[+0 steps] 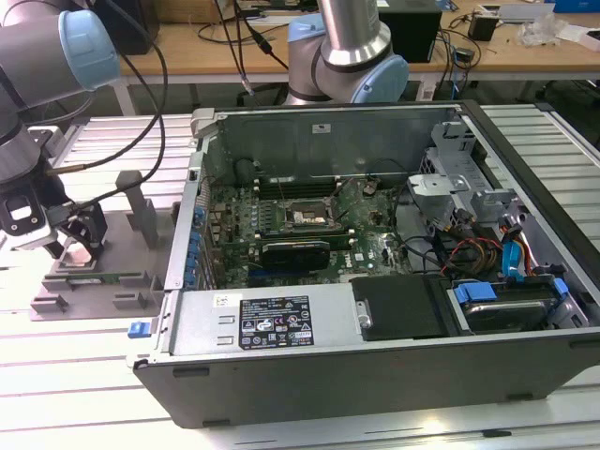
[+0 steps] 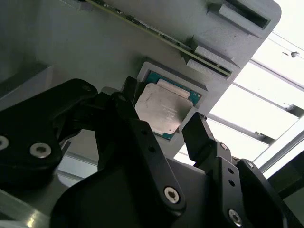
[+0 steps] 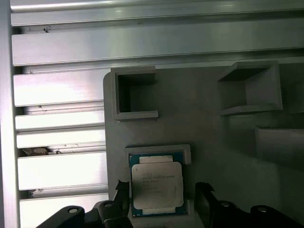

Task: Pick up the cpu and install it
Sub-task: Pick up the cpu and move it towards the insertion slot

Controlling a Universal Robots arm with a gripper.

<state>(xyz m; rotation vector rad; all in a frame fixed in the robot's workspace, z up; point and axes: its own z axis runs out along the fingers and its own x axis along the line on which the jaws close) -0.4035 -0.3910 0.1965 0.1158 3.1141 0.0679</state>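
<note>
At the exterior view's left, outside the open computer case point(image 1: 281, 141), the gripper point(image 1: 80, 239) is hanging low over a grey fixture plate point(image 1: 112, 281) that is lying on the slatted metal table point(image 1: 94, 375). In both wrist views its black fingers are standing apart, so the gripper point(image 2: 164, 108) is open and gripping nothing. One finger is sitting on each side of the cpu point(image 2: 159, 111), which is lying flat between them, silver top facing up.

In the first wrist view the gripper point(image 3: 161, 190) is straddling the cpu point(image 3: 156, 185). The finger tips are reaching down alongside two opposite edges of the chip. Whether either one is touching it I cannot tell. The cpu is resting in a shallow framed recess of the fixture plate point(image 3: 213, 142), its green border showing around the metal lid. Farther along the plate, two square grey pockets point(image 3: 135, 95) are standing open-sided.

Well apart from the gripper, inside the case, the motherboard point(image 1: 234, 225) is lying flat with its dark square socket point(image 1: 305, 217) near the middle.
</note>
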